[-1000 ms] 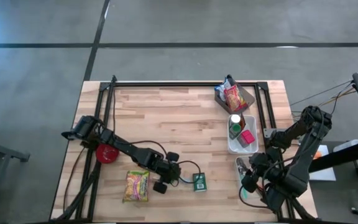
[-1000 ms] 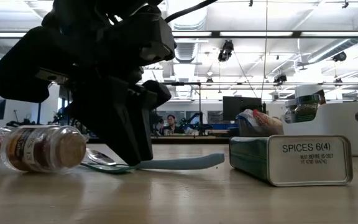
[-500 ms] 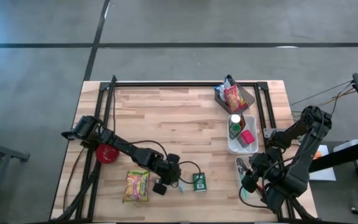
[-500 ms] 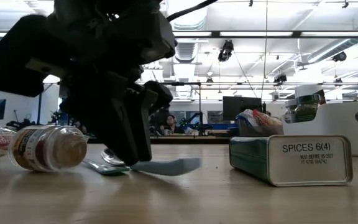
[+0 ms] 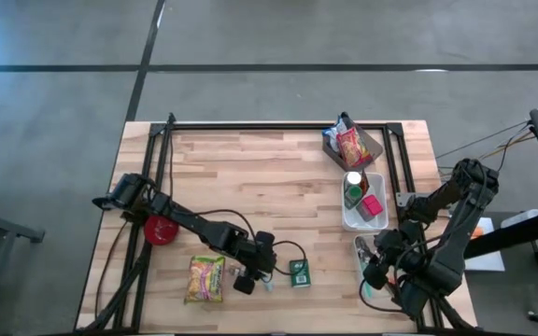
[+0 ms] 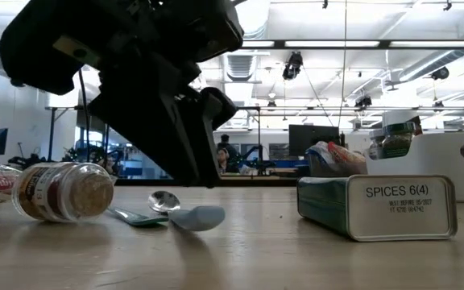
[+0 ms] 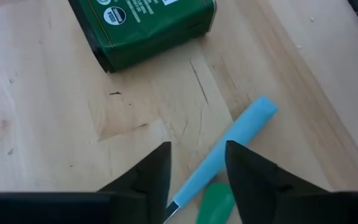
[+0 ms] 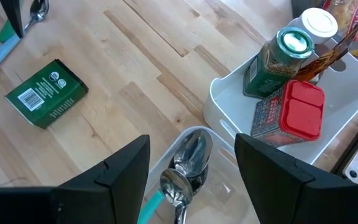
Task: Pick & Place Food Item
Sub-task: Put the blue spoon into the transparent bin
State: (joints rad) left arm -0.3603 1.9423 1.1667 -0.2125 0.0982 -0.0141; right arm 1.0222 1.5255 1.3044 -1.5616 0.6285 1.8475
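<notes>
Wooden slats form the surface (image 5: pixel 250 187), framed by black rails, with grey floor beyond. Near its front edge the left gripper (image 5: pixel 249 277) hangs low over a blue-handled spoon (image 7: pixel 229 146), its jaws spread to either side of the handle and clear of it. The spoon lies flat on the wood; a second, green-handled spoon (image 7: pixel 214 201) lies touching it. Just beside them sits a green spice tin (image 5: pixel 299 272), marked "SPICES" on its end in the low view. To the gripper's other side lie a yellow noodle packet (image 5: pixel 205 278) and, seen from the low camera, a jar (image 6: pixel 63 192) tipped on its side. A red disc (image 5: pixel 162 230) rests under the left arm farther back. The right gripper (image 5: pixel 374 272) waits at the right front corner, jaws apart and empty, above a clear tray of spoons (image 8: pixel 185 168). Behind that stands a white bin (image 5: pixel 355 222) holding a green-lidded jar (image 8: pixel 272 62) and a red-lidded box (image 8: pixel 291 112); a dark tray with a snack bag (image 5: pixel 350 147) sits near the back rail.
</notes>
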